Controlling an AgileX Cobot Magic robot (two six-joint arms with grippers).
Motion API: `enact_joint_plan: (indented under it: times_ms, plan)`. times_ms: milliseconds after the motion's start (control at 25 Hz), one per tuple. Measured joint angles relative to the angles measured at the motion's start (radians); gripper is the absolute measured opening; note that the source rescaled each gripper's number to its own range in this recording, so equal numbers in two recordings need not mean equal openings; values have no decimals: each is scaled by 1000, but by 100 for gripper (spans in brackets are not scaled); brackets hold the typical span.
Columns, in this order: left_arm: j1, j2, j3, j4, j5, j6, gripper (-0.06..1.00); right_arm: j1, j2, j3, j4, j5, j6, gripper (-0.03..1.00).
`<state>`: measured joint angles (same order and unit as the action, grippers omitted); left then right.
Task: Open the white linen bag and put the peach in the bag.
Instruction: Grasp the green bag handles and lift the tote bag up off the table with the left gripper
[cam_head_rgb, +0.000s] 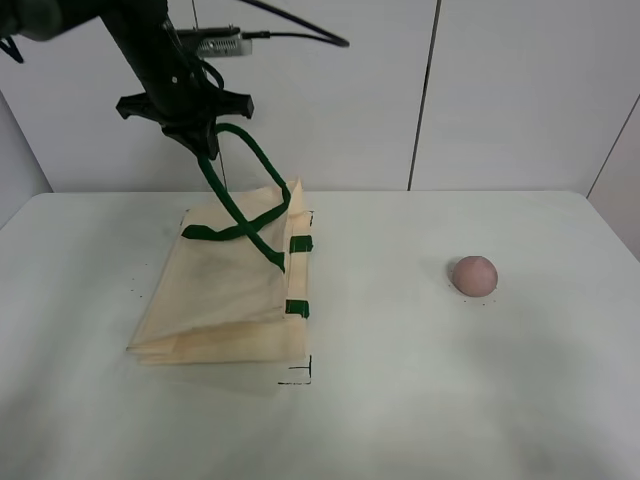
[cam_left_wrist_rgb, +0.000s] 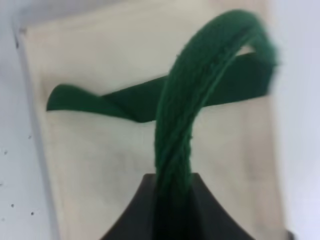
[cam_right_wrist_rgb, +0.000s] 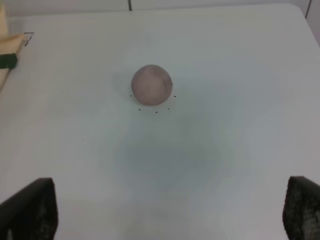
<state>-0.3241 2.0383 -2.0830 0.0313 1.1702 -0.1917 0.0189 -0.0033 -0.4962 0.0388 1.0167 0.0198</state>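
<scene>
The white linen bag (cam_head_rgb: 225, 300) lies flat on the table left of the middle, with its green tabs along the right edge. My left gripper (cam_head_rgb: 200, 140) is above the bag's far end, shut on one dark green strap handle (cam_head_rgb: 245, 200) and holding it lifted. In the left wrist view the strap (cam_left_wrist_rgb: 185, 125) runs up from the shut gripper (cam_left_wrist_rgb: 172, 200) over the bag (cam_left_wrist_rgb: 100, 165). The peach (cam_head_rgb: 474, 275) sits alone on the table to the right. My right gripper (cam_right_wrist_rgb: 167, 207) is open and empty, a short way back from the peach (cam_right_wrist_rgb: 151, 85).
The white table (cam_head_rgb: 400, 400) has small black corner marks (cam_head_rgb: 300, 375) next to the bag. A white wall stands behind the table. A black cable (cam_head_rgb: 300, 25) hangs by the left arm. A bag corner (cam_right_wrist_rgb: 7, 45) shows in the right wrist view.
</scene>
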Motion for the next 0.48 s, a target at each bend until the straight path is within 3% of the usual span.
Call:
enact_joint_plan:
  times_ms: [320, 480]
  plan:
    - [-1, -131, 0, -16, 2, 21, 0, 0, 11, 0, -1, 0, 0, 100]
    - [-1, -169, 0, -16, 2, 21, 0, 0, 131, -15, -1, -9, 0, 100]
